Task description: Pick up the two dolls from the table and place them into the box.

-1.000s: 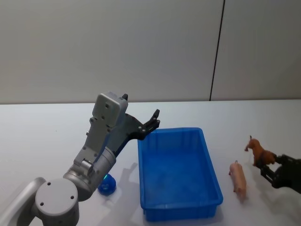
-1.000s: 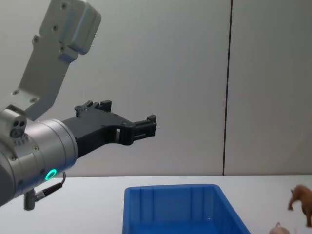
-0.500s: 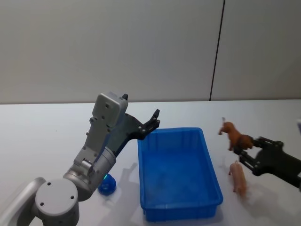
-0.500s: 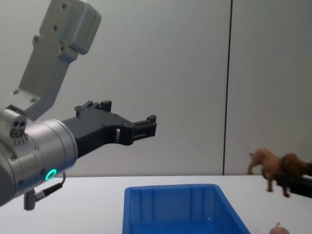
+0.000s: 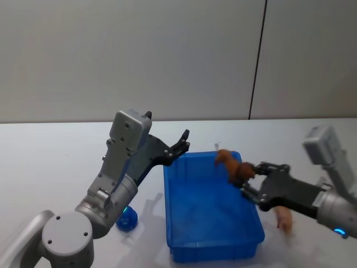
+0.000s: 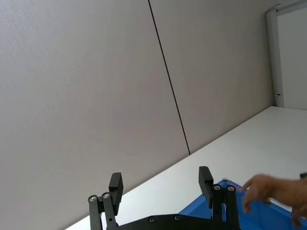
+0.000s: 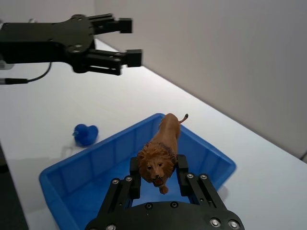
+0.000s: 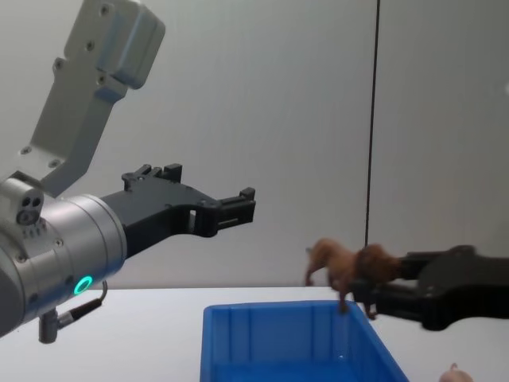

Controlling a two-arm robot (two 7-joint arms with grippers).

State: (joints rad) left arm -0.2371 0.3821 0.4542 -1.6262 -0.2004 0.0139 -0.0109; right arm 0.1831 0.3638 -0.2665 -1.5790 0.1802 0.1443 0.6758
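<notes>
Blue plastic box (image 5: 215, 249) sits on the white table (image 5: 50, 162) in the head view. The right gripper (image 5: 245, 181) hangs over its far right part, clamped on the brown lion doll (image 5: 227, 159). The pink pig doll (image 5: 285, 221) lies on the table right of the box. The left gripper (image 5: 182, 143) hovers by the far left corner.

In the left wrist view, that gripper's fingers (image 6: 115, 183) stand spread apart.

In the right wrist view, the pads (image 7: 135, 170) squeeze the lion's shoulders above the box interior.

In the chest view, the lion is above the box's right end.
</notes>
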